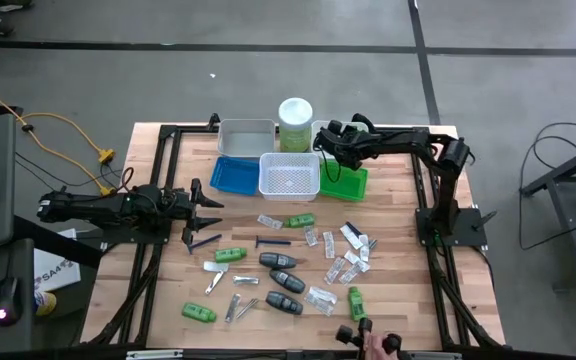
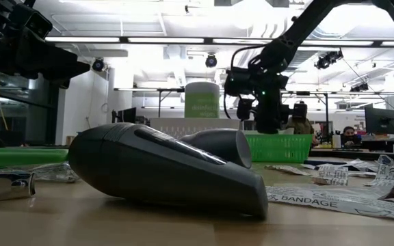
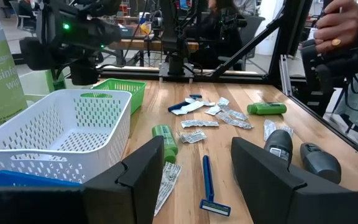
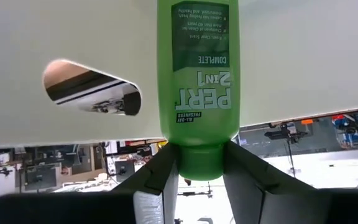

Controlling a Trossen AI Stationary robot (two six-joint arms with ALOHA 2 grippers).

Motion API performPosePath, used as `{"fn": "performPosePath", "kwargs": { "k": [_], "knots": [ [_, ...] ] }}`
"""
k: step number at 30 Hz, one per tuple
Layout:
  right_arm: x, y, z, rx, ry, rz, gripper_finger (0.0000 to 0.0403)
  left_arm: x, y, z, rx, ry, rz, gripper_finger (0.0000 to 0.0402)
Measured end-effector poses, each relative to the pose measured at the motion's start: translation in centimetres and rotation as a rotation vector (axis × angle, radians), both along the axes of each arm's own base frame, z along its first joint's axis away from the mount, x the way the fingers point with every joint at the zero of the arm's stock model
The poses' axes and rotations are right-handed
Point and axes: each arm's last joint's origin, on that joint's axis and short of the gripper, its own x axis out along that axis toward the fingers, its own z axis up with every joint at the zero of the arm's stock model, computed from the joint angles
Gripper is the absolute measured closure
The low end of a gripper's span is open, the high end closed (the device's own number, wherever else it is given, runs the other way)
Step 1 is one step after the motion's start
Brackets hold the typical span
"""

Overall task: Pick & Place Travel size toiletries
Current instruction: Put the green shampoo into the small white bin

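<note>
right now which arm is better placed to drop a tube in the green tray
Right. The right gripper is shut on a green tube and hangs at the whitish tray behind the green tray. The left gripper is open and empty, at the table's left edge beside the blue razor.

In the high view, five trays sit at the table's [image 1: 168, 290] upper middle. One tray [image 1: 247, 137] is upper left, with a canister [image 1: 295, 118] just right of it. A second tray [image 1: 232, 176] lies below the first, a third [image 1: 289, 175] just right of that, a fourth [image 1: 347, 184] further right. The right gripper [image 1: 329, 148] hangs at the fifth, behind that fourth tray, closed on a tube [image 4: 198, 74]. The left gripper [image 1: 208, 208], jaws apart, is at centre left, beside a razor [image 1: 203, 242]. Tubes [image 1: 230, 256], cases [image 1: 277, 261], packets [image 1: 344, 266] and clippers [image 1: 241, 307] spread across the table's lower half. A hand [image 1: 372, 343] is at the bottom edge.
</note>
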Motion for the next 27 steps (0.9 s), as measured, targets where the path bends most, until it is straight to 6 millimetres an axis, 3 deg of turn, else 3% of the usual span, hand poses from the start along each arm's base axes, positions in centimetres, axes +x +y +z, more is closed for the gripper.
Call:
{"fn": "performPosePath", "kwargs": {
  "k": [21,27],
  "knots": [
    [-0.26,-0.36,-0.05,-0.008,-0.070,-0.043,0.0297,0.00,0.00,0.00,0.000,0.000,0.000,0.0213],
    [-0.29,-0.33,-0.08,-0.003,-0.077,-0.047,0.0255,0.00,0.00,-0.01,0.000,0.001,0.000,0.0213]
  ]
}}
